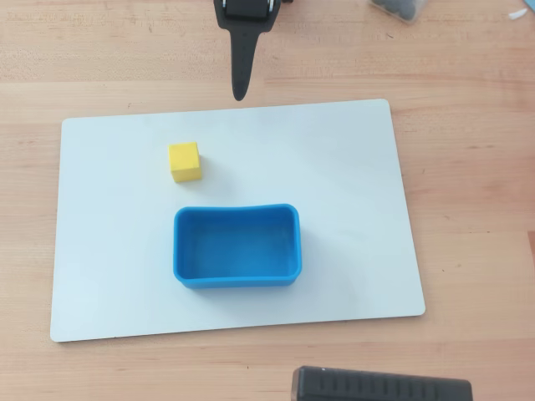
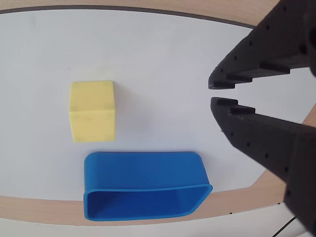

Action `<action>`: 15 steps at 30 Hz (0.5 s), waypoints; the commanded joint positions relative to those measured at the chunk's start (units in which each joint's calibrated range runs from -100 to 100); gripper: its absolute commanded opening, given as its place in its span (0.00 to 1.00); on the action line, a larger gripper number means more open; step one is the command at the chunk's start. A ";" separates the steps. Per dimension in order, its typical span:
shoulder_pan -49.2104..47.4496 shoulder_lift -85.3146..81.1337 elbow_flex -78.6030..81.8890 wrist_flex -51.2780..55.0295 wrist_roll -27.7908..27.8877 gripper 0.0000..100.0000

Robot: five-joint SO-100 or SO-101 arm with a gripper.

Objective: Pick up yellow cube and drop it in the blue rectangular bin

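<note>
One cube [image 1: 185,161], yellow; one bin [image 1: 237,246], blue, nothing in it; one white board [image 1: 351,167] under both, lying on a wooden table [image 1: 468,100]; overhead, the cube sits near the board's upper left, just above the bin's left corner and apart from it, the bin near the board's middle; a dark object [image 1: 382,386] shows at the bottom edge and another [image 1: 401,7] at the top right, neither clear enough to name; my gripper [image 1: 241,88] hangs over bare table just beyond the board's top edge, tip pointing down toward the board, well apart from the cube; in the wrist view my gripper [image 2: 213,92] enters from the right, jaws nearly together with a thin gap between the tips, holding nothing; there the cube [image 2: 93,111] lies left of my fingers, the bin [image 2: 143,185] below it.
</note>
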 commanded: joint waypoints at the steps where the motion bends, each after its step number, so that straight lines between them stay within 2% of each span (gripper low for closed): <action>1: -0.42 -2.01 -0.43 1.29 1.56 0.00; 15: 3.27 1.24 -2.98 0.55 3.22 0.00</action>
